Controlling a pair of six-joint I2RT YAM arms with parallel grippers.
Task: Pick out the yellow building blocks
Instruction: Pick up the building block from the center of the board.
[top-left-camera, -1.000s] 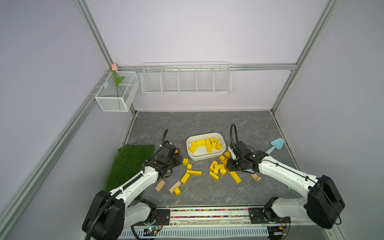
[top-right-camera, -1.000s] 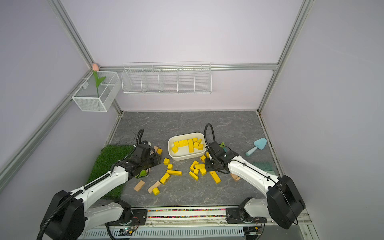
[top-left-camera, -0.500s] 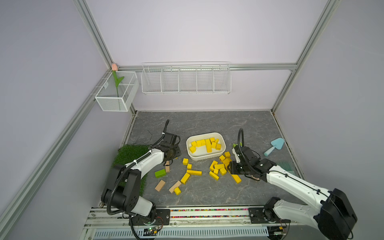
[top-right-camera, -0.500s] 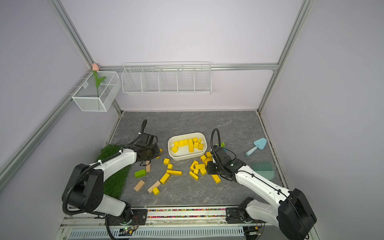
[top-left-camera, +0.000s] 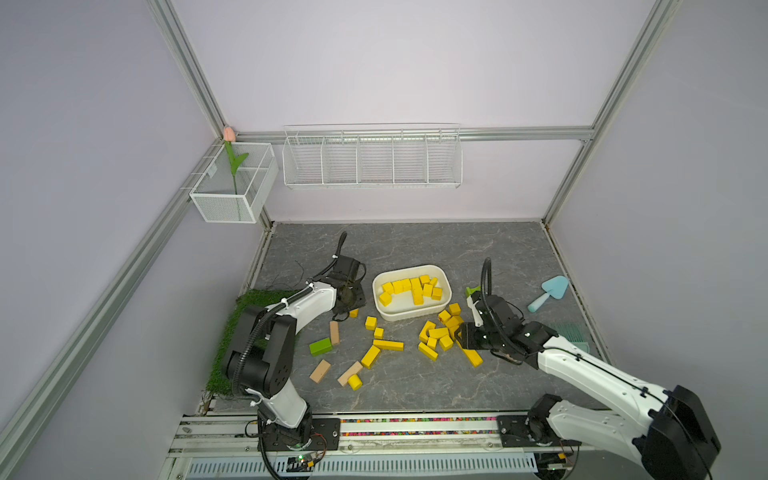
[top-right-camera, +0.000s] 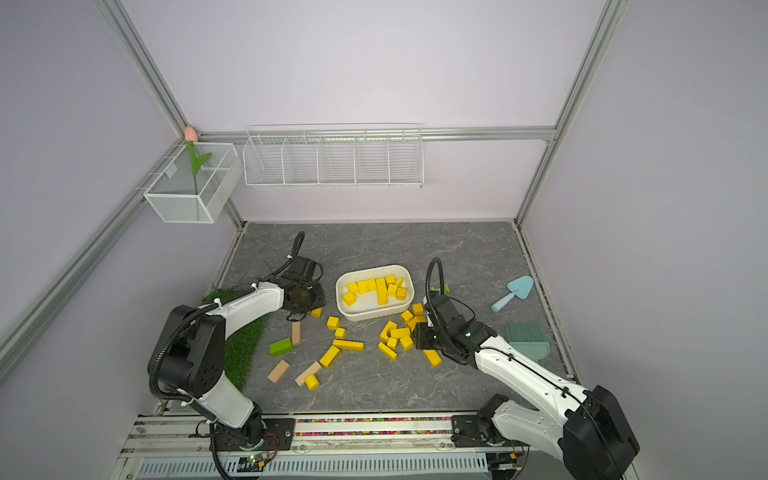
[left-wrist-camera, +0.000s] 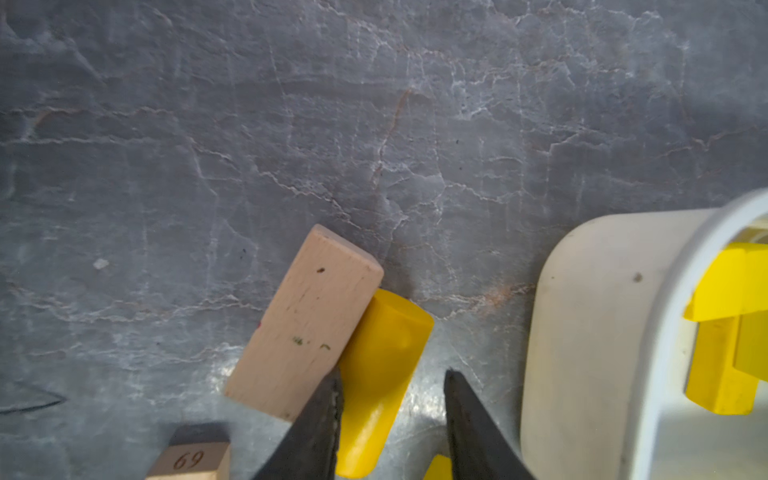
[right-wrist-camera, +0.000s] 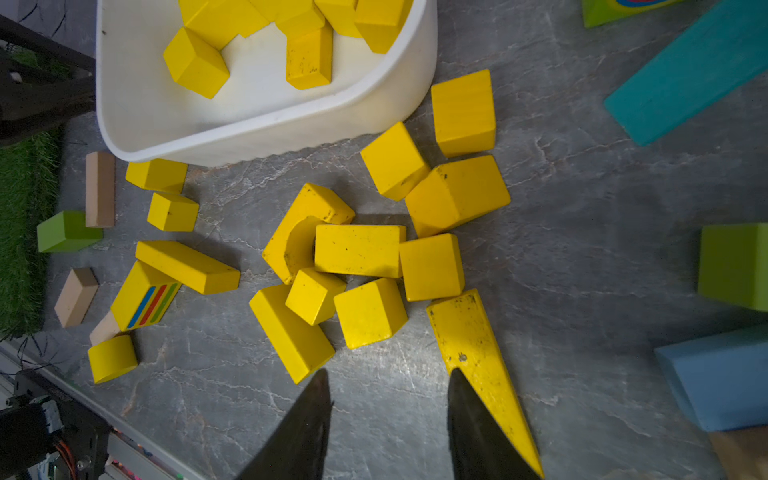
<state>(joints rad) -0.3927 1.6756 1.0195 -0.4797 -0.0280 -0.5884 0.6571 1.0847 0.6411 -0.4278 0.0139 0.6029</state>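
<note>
Left wrist view: the left gripper, jaws narrowly apart, straddles a rounded yellow block touching a tan block; close without catching the tan one. Right wrist view: the right gripper, part open and empty, sits beside a long yellow block, so centre first. In both top views, loose yellow building blocks lie on the surface beside the white tub.

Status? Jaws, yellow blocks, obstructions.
Left gripper: jaws open astride rounded yellow block, tan block touching it. Right gripper: jaws open, empty. Yellow building blocks: some in tub, many loose.
</note>
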